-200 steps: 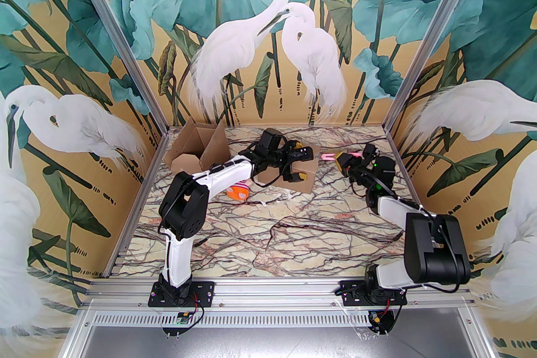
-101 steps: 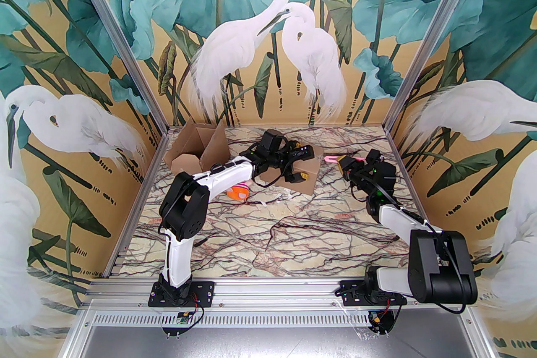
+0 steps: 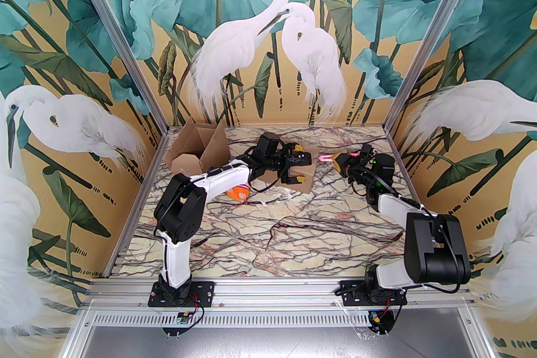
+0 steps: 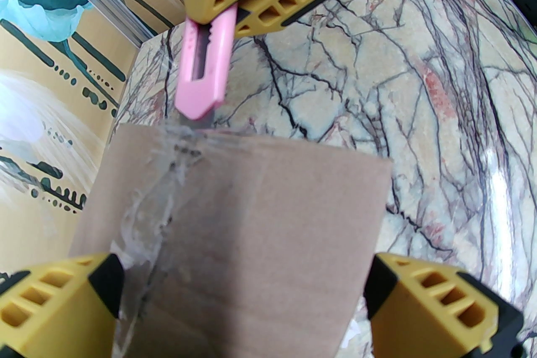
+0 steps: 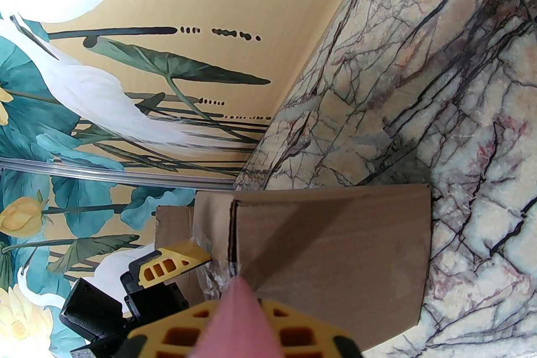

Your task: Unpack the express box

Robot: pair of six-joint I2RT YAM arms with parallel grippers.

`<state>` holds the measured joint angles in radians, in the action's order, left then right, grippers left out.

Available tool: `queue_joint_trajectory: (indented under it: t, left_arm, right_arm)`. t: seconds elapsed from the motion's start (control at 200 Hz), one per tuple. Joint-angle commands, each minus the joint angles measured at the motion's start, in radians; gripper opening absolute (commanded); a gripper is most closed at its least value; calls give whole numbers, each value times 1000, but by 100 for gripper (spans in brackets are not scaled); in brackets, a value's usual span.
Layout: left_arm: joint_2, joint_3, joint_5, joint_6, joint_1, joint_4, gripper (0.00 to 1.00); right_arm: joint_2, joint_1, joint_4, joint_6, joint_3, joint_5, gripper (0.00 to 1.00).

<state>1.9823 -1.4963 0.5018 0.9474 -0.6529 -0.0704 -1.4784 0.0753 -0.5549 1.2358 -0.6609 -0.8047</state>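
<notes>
Top view: the left claw [image 3: 298,163] is spread wide, straddling the box [image 3: 309,176]. The right claw [image 3: 339,159] pinches a pink knife [image 3: 326,158].
Left wrist: the blade tip sits at the box's taped edge.
Right wrist: the box stands just ahead of the claw on the desk [image 5: 461,96].

No readable text, label, brand or number found. Box [image 4: 260,222] faces plain brown (torn clear tape [image 4: 165,197] only). Knife [image 4: 203,66] body plain pink. Mural [image 3: 268,33] carries no lettering.
</notes>
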Motion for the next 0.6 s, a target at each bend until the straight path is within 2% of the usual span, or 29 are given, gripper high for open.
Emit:
queue_joint_trajectory:
  t: [0.0,0.295,0.475,0.595]
  left_arm:
    - [27,-68,-96,-96,-7,78,100]
    - [46,-112,-159,-171,-5,47,99]
    - [-42,62,55,-9,-3,118,99]
    - [-70,66,138,30,-4,6,99]
  right_arm:
    - [3,-37,87,-9,9,-221,0]
    - [109,-37,135,27,80,-113,0]
    - [157,-36,225,-1,58,-56,0]
    - [192,-37,309,-39,34,-29,0]
